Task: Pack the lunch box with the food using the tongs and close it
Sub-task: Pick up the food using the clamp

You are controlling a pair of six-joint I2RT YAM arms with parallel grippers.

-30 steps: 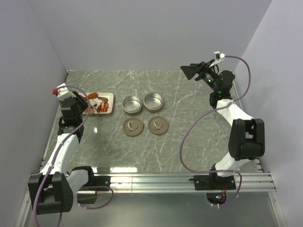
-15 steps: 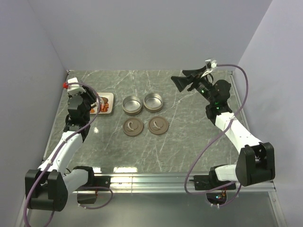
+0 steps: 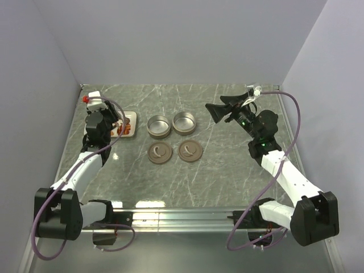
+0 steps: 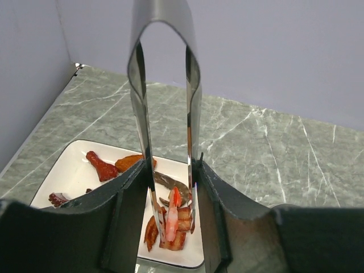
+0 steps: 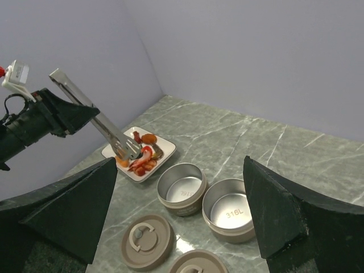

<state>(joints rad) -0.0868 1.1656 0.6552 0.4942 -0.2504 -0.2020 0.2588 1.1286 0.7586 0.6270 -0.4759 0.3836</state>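
The tongs (image 4: pixel 194 114) run straight up and down the middle of the left wrist view, with the closed loop at the top edge and the tips at the bottom, over the near right corner of the plate (image 4: pixel 68 170). In the right wrist view their long axis slopes from the upper left down toward the centre, tips lowest. The left fingers (image 4: pixel 128 199) press the two steel arms from either side, low on their length, so the arms stand narrowed but apart. Between the tips sits a red-and-white piece of the food (image 4: pixel 172 215), its length in line with the tongs; whether it is off the plate cannot be told. The other food lies on the plate: a red-brown drumstick shape and an orange piece near the far edge, a brown heap under the tips, and a dark red bit at the left edge. In the top view the plate sits at the upper left of the table (image 3: pixel 227 165). Right of it two open tins (image 5: pixel 170 199) stand side by side. The right one reads "316L" in its base; the left one's stamp is fainter. Two lids (image 5: pixel 143 240) lie flat just below them in the frame. The right fingers (image 5: pixel 68 210) are spread wide, gripping nothing, above the table's upper right.
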